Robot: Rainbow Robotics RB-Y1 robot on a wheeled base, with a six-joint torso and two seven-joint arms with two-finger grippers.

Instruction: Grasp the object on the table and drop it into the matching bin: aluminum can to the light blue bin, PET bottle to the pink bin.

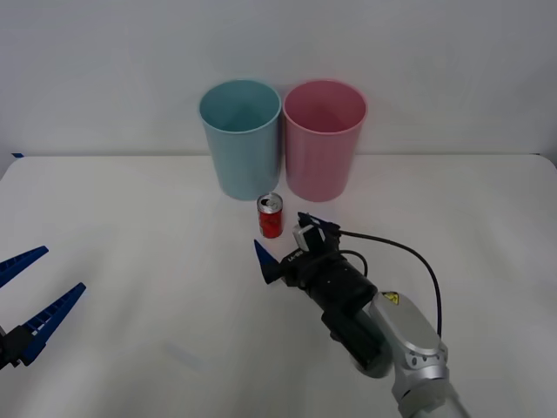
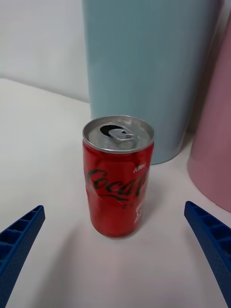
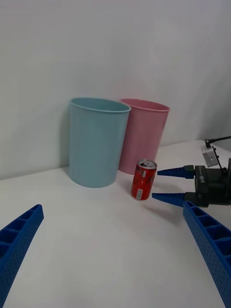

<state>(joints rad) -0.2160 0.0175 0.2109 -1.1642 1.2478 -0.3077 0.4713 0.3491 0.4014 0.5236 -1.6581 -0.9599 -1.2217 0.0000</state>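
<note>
The left gripper (image 1: pixel 30 305) hangs at eight o'clock over the white table (image 1: pixel 130 261), fingers spread and empty. At twelve o'clock stand the light blue bin (image 1: pixel 240 139) and the pink bin (image 1: pixel 324 139). Just before them, the red Coca-Cola can (image 1: pixel 270 216) stands upright. At its five o'clock, the right gripper (image 1: pixel 283 239) points at it, fingers apart, not touching.

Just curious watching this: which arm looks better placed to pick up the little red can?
The right gripper: open, aimed at the can just ahead. The left gripper sits open, far off at the table's edge.
</note>
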